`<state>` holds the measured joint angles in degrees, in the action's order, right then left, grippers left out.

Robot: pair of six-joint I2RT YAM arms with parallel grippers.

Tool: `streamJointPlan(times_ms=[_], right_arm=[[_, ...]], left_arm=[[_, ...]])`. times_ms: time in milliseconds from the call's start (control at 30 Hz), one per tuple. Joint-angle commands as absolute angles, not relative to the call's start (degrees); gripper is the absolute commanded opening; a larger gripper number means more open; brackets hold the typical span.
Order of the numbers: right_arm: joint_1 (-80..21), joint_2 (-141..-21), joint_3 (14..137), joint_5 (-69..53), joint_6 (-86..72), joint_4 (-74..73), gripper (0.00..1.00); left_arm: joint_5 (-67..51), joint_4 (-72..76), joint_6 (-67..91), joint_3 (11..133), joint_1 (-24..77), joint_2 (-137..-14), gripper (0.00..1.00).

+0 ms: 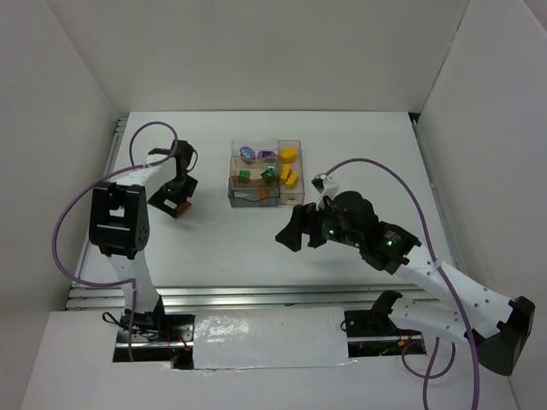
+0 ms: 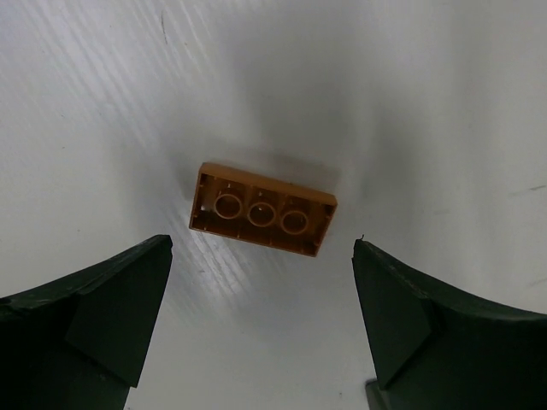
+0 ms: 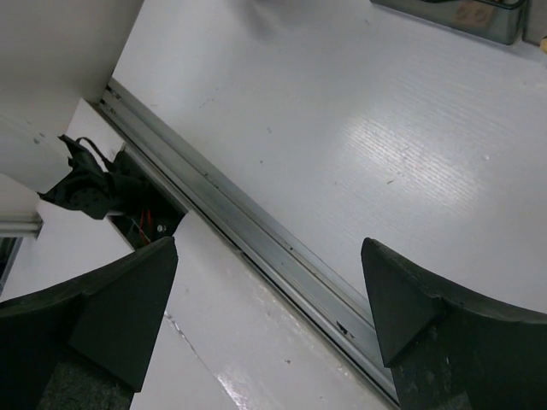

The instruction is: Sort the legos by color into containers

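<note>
left gripper (image 2: 261, 249) spread over the orange brick (image 2: 261, 210) (hollow side up, skewed); closing could spin it loose

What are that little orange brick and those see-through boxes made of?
The orange brick looks like hard moulded plastic, smooth and slightly glossy: thin walls, round tubes underneath. The boxes seem to be clear tinted plastic; the bricks inside show through the walls.

White ribbed plastic tabletop (image 1: 231, 248), enclosed by plain white panel walls (image 1: 256, 51), with a grey aluminium rail (image 1: 256, 296) along its near edge.
</note>
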<state>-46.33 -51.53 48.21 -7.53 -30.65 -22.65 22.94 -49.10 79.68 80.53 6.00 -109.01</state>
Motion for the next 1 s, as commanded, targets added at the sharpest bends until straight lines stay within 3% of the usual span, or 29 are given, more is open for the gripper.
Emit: streamJointPlan(times_ms=[0, 167, 533, 633, 700, 833, 967], right_arm=[[-47.11, -50.71, 47.29, -9.05, -31.64, -19.16, 0.96], [-47.20, -50.71, 46.41, -9.23, -32.08, -18.19, 0.96], [-47.55, -51.77, 47.72, -9.58, -32.61, -17.93, 0.96], [-47.55, -51.77, 48.07, -9.23, -32.78, -18.10, 0.96], [-47.64, -51.94, 48.34, -8.97, -32.78, -18.28, 0.96], [-47.72, -52.03, 48.95, -8.35, -32.43, -19.33, 0.96], [-47.81, -52.21, 49.48, -7.65, -32.26, -20.13, 0.96]], left_arm=[[21.97, -47.21, 77.71, 79.63, 5.01, -109.16, 0.99], [21.80, -41.76, 67.60, 79.11, 4.22, -108.73, 1.00], [19.33, -35.33, 61.61, 74.97, 1.67, -110.83, 0.97], [19.07, -33.41, 61.70, 73.04, 1.67, -110.31, 0.83], [18.90, -32.09, 61.52, 71.38, 1.67, -109.52, 0.68], [18.72, -29.80, 61.52, 69.26, 1.67, -109.16, 0.70], [17.67, -27.86, 61.35, 66.89, 1.76, -108.20, 0.82]])
